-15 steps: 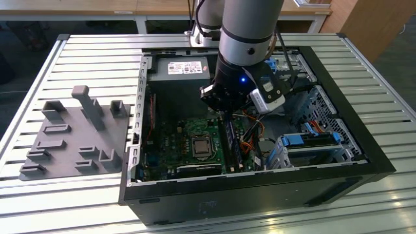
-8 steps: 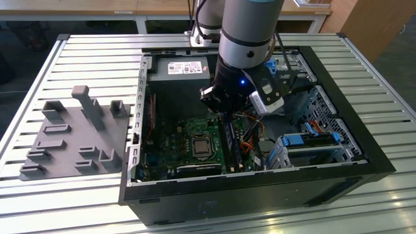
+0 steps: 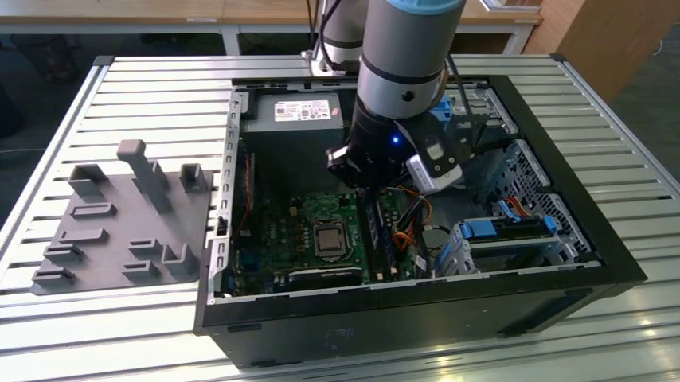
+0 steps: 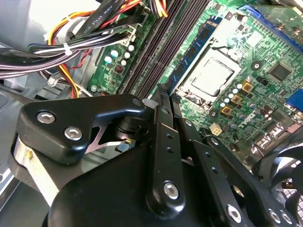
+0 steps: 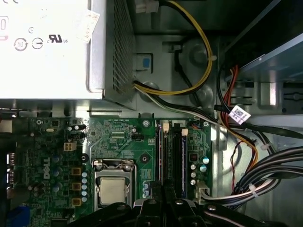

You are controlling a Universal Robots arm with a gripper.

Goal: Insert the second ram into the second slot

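Claw (image 4: pixel 163 97) looks pinched shut on the second ram (image 4: pixel 196 45); the stick stands on edge along the slots (image 4: pixel 158 52), just beside the processor (image 4: pixel 208 78). Can't tell from here if it's seated or only resting on top. Risks as I see them: stick skewed or off the slot line, so a push loads the board (image 5: pixel 123 137) instead of clicking in; thin grip slipping under load. Cables (image 4: pixel 71 52) sit close on the side away from the processor and could snag the claw.

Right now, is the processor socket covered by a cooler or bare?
Bare. The processor's metal lid lies uncovered on the motherboard in both wrist views.
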